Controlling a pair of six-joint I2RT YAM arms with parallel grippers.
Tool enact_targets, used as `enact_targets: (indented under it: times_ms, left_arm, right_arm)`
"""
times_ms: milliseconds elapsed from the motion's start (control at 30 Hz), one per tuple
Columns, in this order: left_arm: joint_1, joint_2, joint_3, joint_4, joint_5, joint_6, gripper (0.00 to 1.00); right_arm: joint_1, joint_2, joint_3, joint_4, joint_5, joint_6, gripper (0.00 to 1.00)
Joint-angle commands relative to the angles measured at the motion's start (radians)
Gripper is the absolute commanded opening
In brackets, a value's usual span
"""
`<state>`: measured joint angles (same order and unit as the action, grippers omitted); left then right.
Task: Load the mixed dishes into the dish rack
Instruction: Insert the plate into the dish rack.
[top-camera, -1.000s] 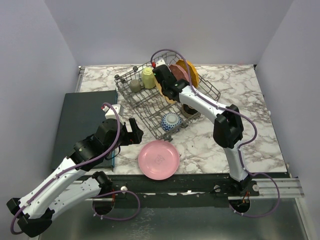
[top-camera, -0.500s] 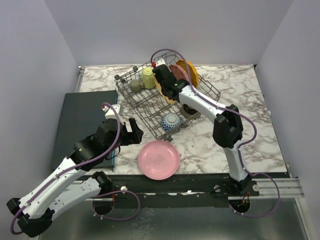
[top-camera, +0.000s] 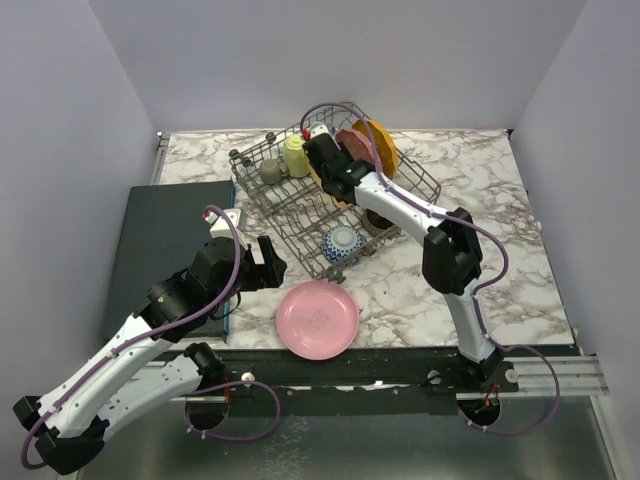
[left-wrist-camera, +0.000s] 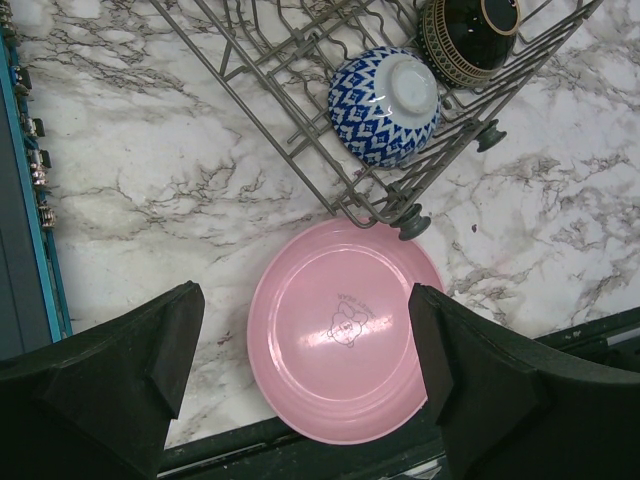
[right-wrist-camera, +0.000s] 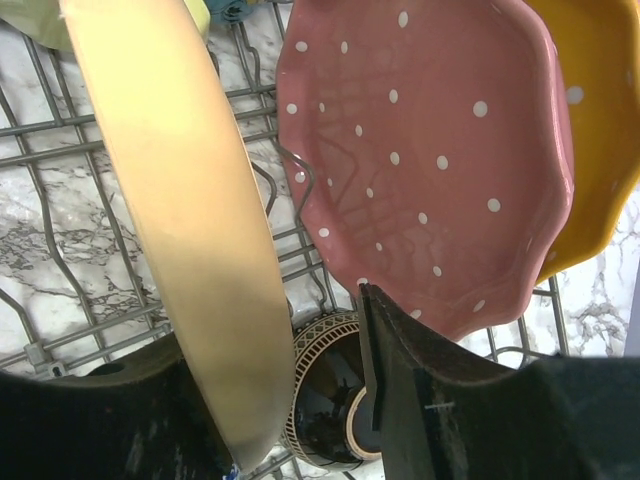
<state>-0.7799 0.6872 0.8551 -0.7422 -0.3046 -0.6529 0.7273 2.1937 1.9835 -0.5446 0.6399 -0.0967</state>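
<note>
The grey wire dish rack (top-camera: 290, 200) stands at the back centre of the table. In it a peach plate (right-wrist-camera: 190, 220) stands on edge between the fingers of my right gripper (right-wrist-camera: 275, 335), which is open; a gap shows between the plate and the right finger (right-wrist-camera: 400, 380). Beside it stand a pink scalloped white-dotted plate (right-wrist-camera: 430, 150) and an orange plate (right-wrist-camera: 600, 130). A dark brown bowl (right-wrist-camera: 335, 400) lies below. My left gripper (left-wrist-camera: 310, 370) hangs open over a pink plate (left-wrist-camera: 345, 330) that lies flat on the table. A blue-patterned bowl (left-wrist-camera: 385, 105) sits in the rack's near corner.
A yellow mug (top-camera: 296, 155) and an olive mug (top-camera: 271, 172) sit in the rack's far left part. A dark flat mat (top-camera: 165, 240) lies on the left of the table. The pink plate rests close to the table's near edge (top-camera: 400, 352).
My right gripper has opened and let go of the peach plate, which stays upright in the rack. The left arm has not moved.
</note>
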Motion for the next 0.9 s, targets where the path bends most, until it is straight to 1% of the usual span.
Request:
enact_targets:
  times_ms: [0,267,500,867]
  left_arm:
    - [0.007,-0.003,-0.008,0.009,-0.005,0.010,0.91]
    - [0.008,0.000,-0.008,0.009,-0.002,0.012,0.91]
    - [0.010,0.003,-0.008,0.010,0.001,0.012,0.91]
    - [0.011,0.002,-0.008,0.009,0.002,0.012,0.91]
  right_arm:
    - [0.010,0.014,0.037,-0.021,-0.010,0.012,0.52]
    - [0.021,0.002,0.049,-0.026,-0.030,0.025,0.62]
    - [0.028,-0.008,0.067,-0.043,-0.064,0.049,0.68]
    - [0.033,-0.031,0.091,-0.051,-0.047,0.051,0.76]
